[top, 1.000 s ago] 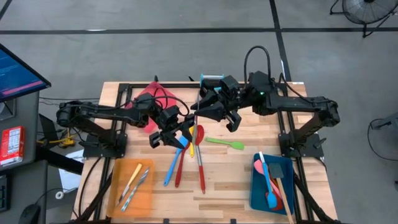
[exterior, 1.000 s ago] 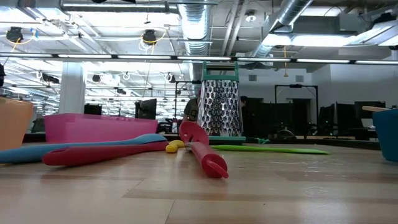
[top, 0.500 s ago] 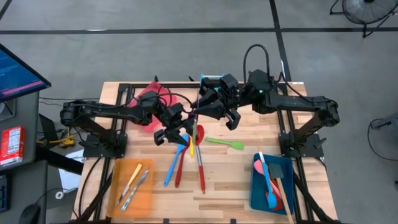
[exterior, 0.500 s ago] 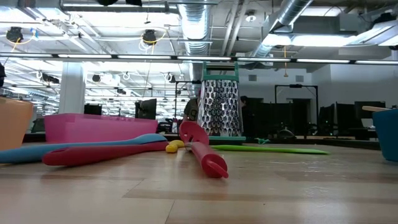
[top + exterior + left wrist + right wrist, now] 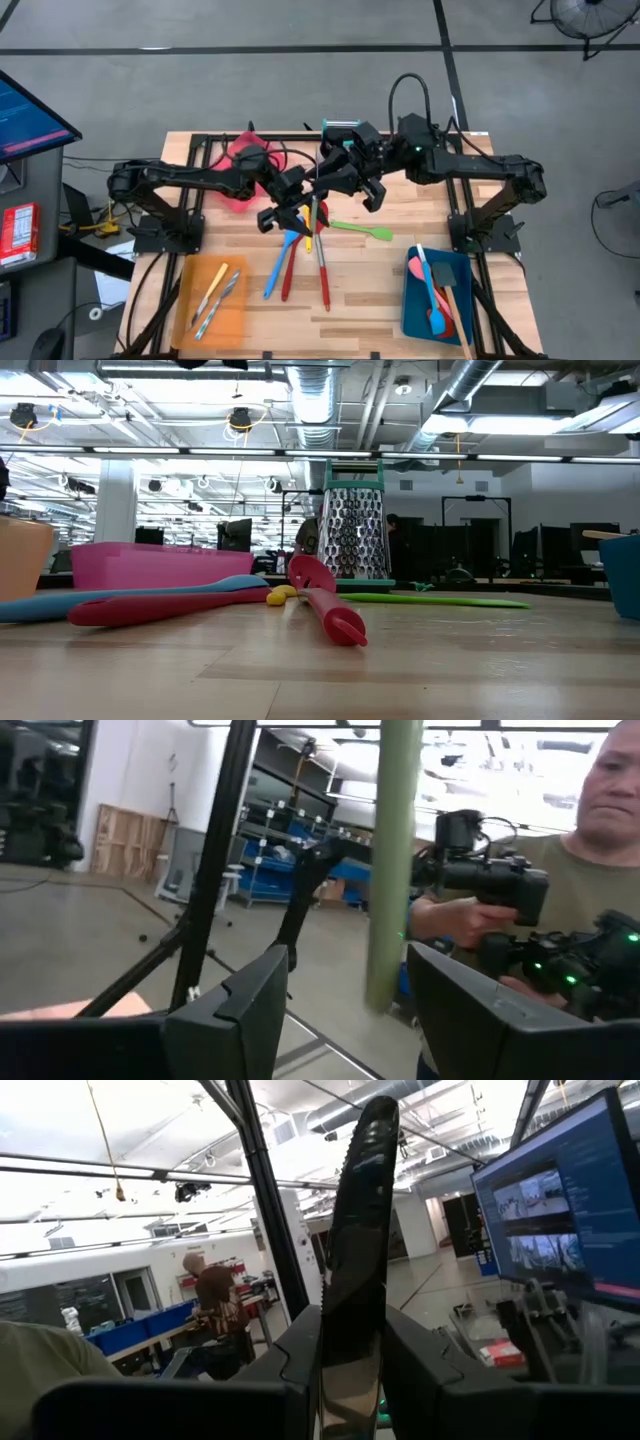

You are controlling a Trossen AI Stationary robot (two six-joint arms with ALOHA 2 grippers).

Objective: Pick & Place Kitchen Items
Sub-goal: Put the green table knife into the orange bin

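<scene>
- The sorting looked roughly half done. The orange tray (image 5: 212,296) held two pieces of cutlery (image 5: 218,289), and the blue tray (image 5: 440,300) held a few spatulas and a spoon (image 5: 437,318).
- Still loose on the desk (image 5: 370,285), all between those two trays, lay a blue spoon (image 5: 277,268), a red spoon (image 5: 289,270), a long red utensil (image 5: 322,262), a yellow spoon (image 5: 308,238) and, nearer the blue tray, a green spatula (image 5: 362,230).
- The right hand (image 5: 330,182) hovered above the far end of that loose cluster. Its fingers (image 5: 300,1355) were clamped on a slim dark utensil (image 5: 355,1260), held clear of the desk.
- The left hand (image 5: 288,212) hung just beside it, over the spoon heads. It was open and empty, with a gap between its fingers (image 5: 255,1005).
- The grater (image 5: 355,532) stood upright beyond the cluster.
</scene>
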